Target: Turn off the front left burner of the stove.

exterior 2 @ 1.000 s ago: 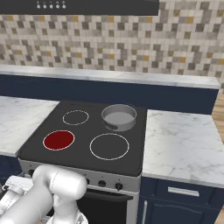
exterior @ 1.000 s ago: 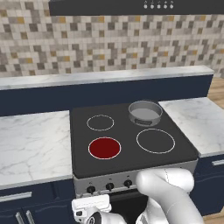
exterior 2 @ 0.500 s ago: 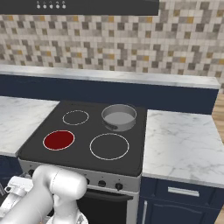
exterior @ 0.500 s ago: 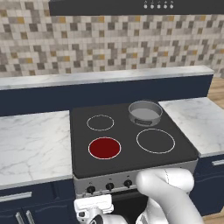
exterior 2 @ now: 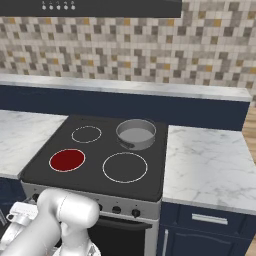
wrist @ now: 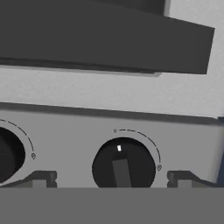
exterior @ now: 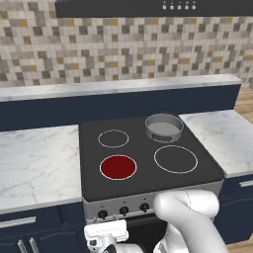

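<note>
Stove [exterior: 148, 148] between marble counters [exterior: 37, 163], tiled backsplash [exterior: 123, 49].

This is a kitchen. A black stove [exterior: 148, 163] sits between white marble tabletops [exterior: 37, 163], with dark blue cabinets [exterior 2: 210, 232] below, a little-tile wall [exterior: 118, 49] behind, and a hood [exterior: 148, 7] above.

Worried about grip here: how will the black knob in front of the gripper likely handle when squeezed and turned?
The knob looks rigid, so it probably won't flex. Its smooth round rim may slip; the raised bar across its face likely gives better purchase. Fixed to the stove's silver panel, it should only rotate.
</note>
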